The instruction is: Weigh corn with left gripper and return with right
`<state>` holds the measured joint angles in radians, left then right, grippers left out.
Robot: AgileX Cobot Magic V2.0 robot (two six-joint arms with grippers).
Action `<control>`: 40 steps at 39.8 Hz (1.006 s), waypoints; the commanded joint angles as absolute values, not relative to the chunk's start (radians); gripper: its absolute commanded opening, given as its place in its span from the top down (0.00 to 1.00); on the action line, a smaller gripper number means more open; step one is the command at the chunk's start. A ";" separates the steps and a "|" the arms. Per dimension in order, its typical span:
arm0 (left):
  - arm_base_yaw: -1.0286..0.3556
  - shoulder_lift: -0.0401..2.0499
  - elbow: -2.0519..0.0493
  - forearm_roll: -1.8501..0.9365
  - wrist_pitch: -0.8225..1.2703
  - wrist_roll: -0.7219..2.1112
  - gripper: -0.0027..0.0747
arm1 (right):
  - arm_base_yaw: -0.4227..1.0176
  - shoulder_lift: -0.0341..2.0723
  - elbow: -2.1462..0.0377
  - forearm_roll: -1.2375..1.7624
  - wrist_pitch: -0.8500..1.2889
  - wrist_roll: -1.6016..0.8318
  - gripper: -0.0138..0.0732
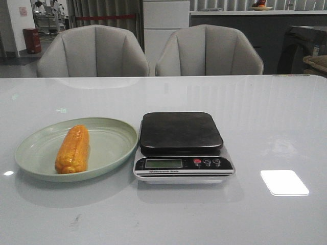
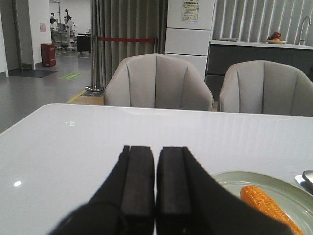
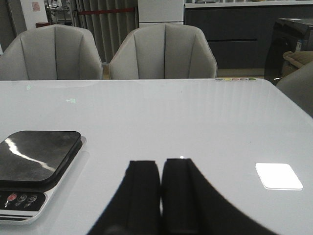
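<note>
The corn (image 1: 72, 149) lies on the green plate (image 1: 115, 140) (beside the kitchen scale (image 1: 181, 145)). Left gripper (image 2: 155, 183) and right gripper (image 3: 161, 193) are both partly open, holding nothing.

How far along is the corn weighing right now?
Nothing looks done: the corn lies on the green plate and the scale platform is bare. Nothing is in hand; the left gripper and right gripper are partly open and empty. Weighing and returning remain.

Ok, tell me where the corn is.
In the front view the corn lies on the green plate, left of the scale.
</note>
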<state>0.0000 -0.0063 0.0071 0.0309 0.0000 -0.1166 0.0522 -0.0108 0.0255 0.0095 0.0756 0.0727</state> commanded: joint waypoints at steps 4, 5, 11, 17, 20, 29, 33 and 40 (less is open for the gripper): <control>0.000 -0.027 0.037 0.023 -0.080 -0.117 0.80 | 0.050 -0.028 0.036 0.000 -0.010 0.066 0.64; 0.000 -0.027 0.037 0.023 -0.080 -0.117 0.80 | 0.050 -0.028 0.036 0.000 -0.010 0.066 0.64; 0.000 -0.027 0.037 0.023 -0.080 -0.117 0.80 | 0.050 -0.028 0.036 0.000 -0.010 0.066 0.64; 0.000 -0.027 0.037 0.023 -0.080 -0.117 0.80 | 0.050 -0.028 0.036 0.000 -0.010 0.066 0.64; 0.000 -0.027 0.037 0.023 -0.080 -0.117 0.80 | 0.050 -0.028 0.036 0.000 -0.010 0.066 0.64; 0.000 -0.027 0.037 0.023 -0.080 -0.117 0.80 | 0.050 -0.028 0.036 0.000 -0.010 0.066 0.64; 0.000 -0.027 0.037 0.023 -0.093 -0.117 0.80 | 0.050 -0.028 0.036 0.000 -0.010 0.066 0.64; 0.000 -0.027 0.032 0.023 -0.237 -0.117 0.80 | 0.050 -0.028 0.036 0.000 -0.010 0.066 0.64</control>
<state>0.0000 -0.0063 0.0071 0.0309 -0.1015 -0.1166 0.0522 -0.0108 0.0255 0.0095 0.0756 0.0727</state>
